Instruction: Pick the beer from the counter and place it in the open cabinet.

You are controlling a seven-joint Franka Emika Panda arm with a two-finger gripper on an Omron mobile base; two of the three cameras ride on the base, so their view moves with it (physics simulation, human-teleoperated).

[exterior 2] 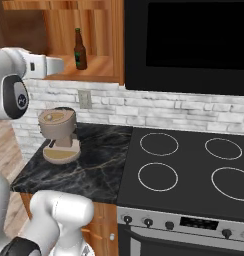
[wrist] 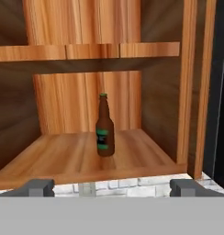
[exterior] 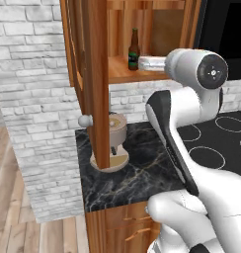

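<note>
Beer [wrist: 104, 126] upright on open cabinet [wrist: 77, 160] floor, pincer [wrist: 111, 187] tips apart (hand view)

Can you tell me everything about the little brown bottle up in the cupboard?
The bottle is small, dark brown and looks like glass. It has a slim neck, a green cap on top and a green label round its middle. It stands upright, alone, near the middle of the wooden floor of the open cupboard, under a plank shelf. Only the wood beneath touches it.
</note>
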